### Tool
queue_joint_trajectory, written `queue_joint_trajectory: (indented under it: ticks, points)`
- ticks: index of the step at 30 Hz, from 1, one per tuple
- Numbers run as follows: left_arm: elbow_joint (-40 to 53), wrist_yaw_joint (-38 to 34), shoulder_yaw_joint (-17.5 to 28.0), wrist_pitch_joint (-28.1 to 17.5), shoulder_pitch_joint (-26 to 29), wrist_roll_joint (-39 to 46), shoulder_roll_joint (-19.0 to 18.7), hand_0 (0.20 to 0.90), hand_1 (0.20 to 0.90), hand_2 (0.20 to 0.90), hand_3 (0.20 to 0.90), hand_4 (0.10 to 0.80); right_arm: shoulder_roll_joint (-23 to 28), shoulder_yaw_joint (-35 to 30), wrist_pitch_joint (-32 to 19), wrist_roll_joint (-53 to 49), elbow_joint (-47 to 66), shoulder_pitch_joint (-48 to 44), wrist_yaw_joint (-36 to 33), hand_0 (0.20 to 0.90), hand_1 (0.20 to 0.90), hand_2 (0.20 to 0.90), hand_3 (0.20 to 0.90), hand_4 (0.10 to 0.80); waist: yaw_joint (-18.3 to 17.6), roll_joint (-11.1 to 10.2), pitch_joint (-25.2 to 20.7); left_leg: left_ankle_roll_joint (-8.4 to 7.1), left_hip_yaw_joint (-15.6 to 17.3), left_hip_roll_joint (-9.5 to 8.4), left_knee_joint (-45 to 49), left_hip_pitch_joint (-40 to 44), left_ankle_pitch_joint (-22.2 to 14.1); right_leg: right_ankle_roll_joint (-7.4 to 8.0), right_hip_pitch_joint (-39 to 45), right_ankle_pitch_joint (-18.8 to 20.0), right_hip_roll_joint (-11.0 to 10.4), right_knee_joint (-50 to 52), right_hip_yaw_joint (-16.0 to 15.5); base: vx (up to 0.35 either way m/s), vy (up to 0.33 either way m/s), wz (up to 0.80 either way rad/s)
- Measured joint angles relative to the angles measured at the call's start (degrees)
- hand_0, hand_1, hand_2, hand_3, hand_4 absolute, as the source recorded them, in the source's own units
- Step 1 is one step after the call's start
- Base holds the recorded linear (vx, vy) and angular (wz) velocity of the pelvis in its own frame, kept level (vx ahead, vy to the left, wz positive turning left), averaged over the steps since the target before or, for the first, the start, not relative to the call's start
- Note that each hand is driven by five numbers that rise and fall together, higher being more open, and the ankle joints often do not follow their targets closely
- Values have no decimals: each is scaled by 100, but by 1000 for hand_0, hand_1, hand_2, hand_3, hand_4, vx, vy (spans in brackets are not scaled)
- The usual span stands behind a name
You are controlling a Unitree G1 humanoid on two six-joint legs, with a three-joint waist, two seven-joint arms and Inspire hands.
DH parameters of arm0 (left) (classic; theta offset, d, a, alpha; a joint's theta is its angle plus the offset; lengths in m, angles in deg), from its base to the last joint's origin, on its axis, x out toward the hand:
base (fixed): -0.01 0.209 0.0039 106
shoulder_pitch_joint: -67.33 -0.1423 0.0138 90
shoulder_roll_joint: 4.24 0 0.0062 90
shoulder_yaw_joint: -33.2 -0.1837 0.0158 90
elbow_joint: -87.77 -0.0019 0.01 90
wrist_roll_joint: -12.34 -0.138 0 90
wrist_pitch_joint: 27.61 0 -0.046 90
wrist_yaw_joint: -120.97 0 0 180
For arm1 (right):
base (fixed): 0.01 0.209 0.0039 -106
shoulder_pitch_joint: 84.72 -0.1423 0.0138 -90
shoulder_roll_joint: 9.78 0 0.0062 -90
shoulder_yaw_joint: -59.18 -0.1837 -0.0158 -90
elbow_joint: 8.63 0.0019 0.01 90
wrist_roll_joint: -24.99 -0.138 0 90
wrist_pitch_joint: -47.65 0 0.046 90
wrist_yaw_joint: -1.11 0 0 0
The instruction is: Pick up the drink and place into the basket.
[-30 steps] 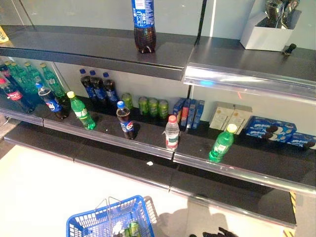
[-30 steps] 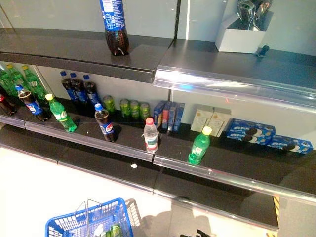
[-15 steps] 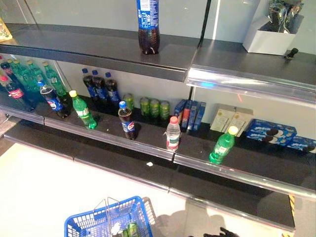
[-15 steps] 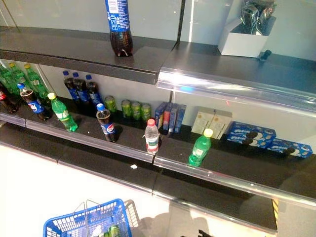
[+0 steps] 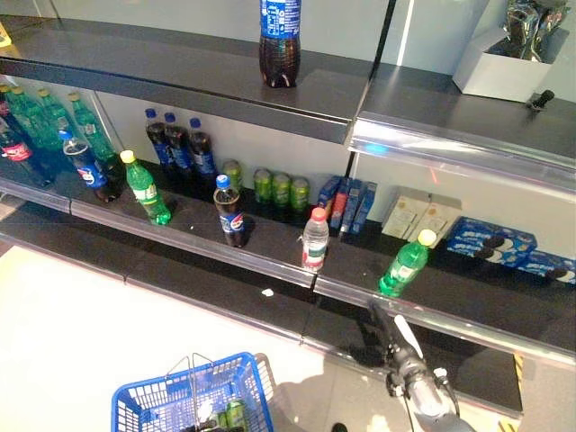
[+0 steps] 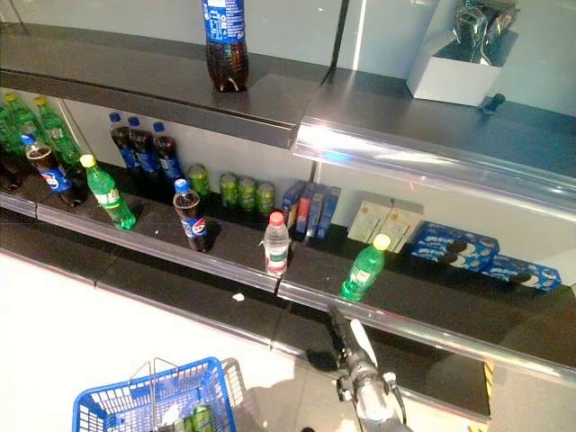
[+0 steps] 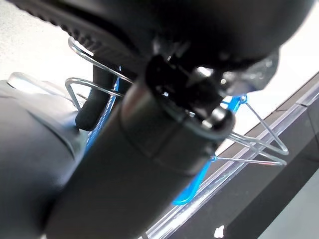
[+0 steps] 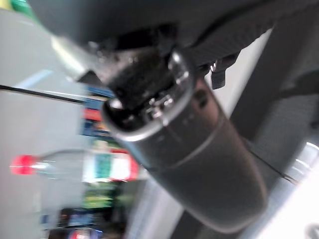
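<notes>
Drinks stand on the middle shelf: a green bottle with a yellow cap [image 5: 402, 265], a clear bottle with a red cap [image 5: 314, 241] and a cola bottle with a blue cap [image 5: 229, 211]. My right hand [image 5: 392, 331] is raised at the lower right, just below and in front of the green bottle, apart from it, with fingers straight and empty. The red-capped bottle also shows in the right wrist view [image 8: 99, 167]. My left hand [image 7: 94, 107] is shut on the wire handles [image 7: 259, 144] of the blue basket [image 5: 153, 405], which hangs low at the left with green cans [image 5: 234, 414] inside.
More cola and green bottles [image 5: 144, 187] stand at the shelf's left, with green cans [image 5: 281, 189] and boxes [image 5: 346, 205] at the back. Cookie packs [image 5: 490, 243] lie at the right. A large cola bottle [image 5: 279, 45] and a white box [image 5: 504, 67] stand on the top shelf.
My right hand has risen into the eye views from the lower right, towards the green bottle with the yellow cap. The camera has shifted a little. The basket hangs as before.
</notes>
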Motion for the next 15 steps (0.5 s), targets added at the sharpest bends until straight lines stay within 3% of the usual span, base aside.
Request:
queue_joint_trajectory:
  ticks: [4, 11, 15]
  points:
    - [-11, 0, 229, -29, -110, -104, 51, 300, 300, 300, 200, 100, 191, -560, -161, 444, 1264, 194, -338, 900, 900, 900, 900, 800, -161, 7, 4, 1, 29, 0, -31, 17, -4, 3, -1, 0, -2, -5, 22, 12, 53, -4]
    - [-23, 19, 314, -141, -202, -170, 90, 300, 300, 300, 200, 100, 549, -962, -341, 692, 1881, 523, -693, 900, 900, 900, 900, 800, -269, 27, 11, 5, 115, 2, -30, 26, -6, 8, -22, 5, -2, -15, 57, -4, 10, -4]
    - [-68, 26, 468, -195, -222, -199, 187, 300, 300, 300, 200, 100, 580, -1293, -416, 870, 2180, 670, -1521, 900, 900, 900, 900, 800, -346, 100, 20, 10, 177, 0, -29, 23, -10, 12, -91, 36, -2, -12, 161, -13, 31, -10]
